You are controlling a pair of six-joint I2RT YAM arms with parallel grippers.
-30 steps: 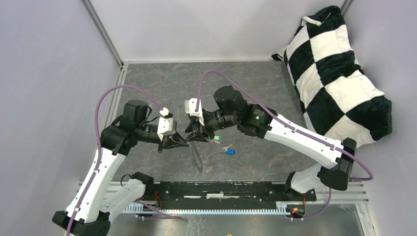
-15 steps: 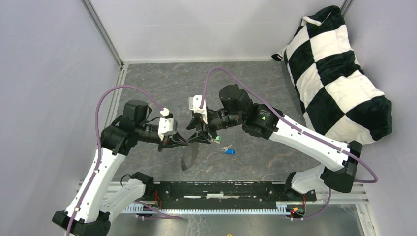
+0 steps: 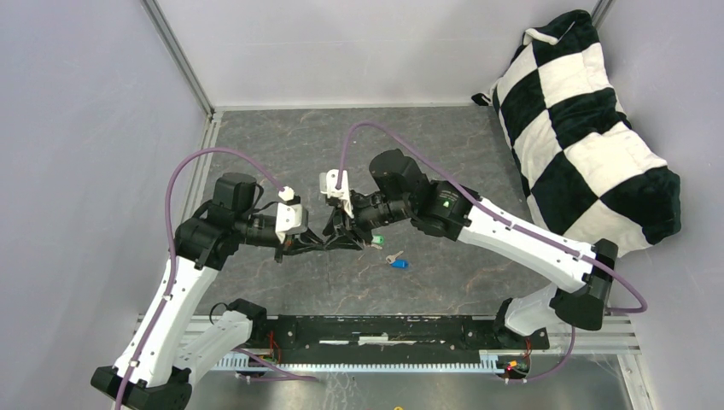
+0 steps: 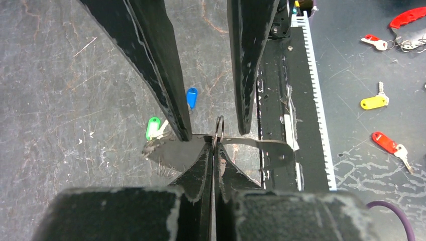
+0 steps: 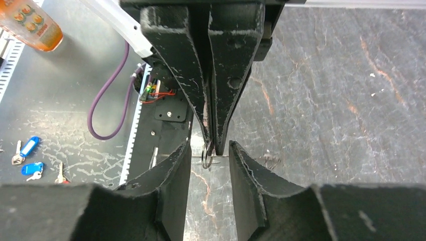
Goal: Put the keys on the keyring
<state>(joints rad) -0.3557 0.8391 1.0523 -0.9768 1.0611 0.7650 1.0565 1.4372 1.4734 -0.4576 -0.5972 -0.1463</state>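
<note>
Left gripper (image 4: 213, 150) is pinched fully closed on the keyring (image 4: 219, 130), whose thin wire shows almost edge-on at its fingertips. This grip seems meant to hold the ring steady above the table (image 3: 282, 154) for the other arm to work on. The right gripper (image 5: 210, 149) faces it tip to tip with its jaws partly spread, straddling the ring and the left fingertips without clamping anything, probably lining up to take or steady the ring. A flat grey band (image 4: 266, 146) runs crosswise at the fingertips, and whether it belongs to the ring cannot be told. Neither key is on the ring yet. The green key (image 4: 153, 128) and the blue key (image 4: 191, 97) lie loose on the table just beside the grippers, near each other but apart. The table is dark and stone-patterned with pale scratches, enclosed by plain grey walls. A black-and-white checked cushion (image 3: 589, 128) leans in the far right corner, and a black rail (image 3: 384, 329) edges the near side.
</note>
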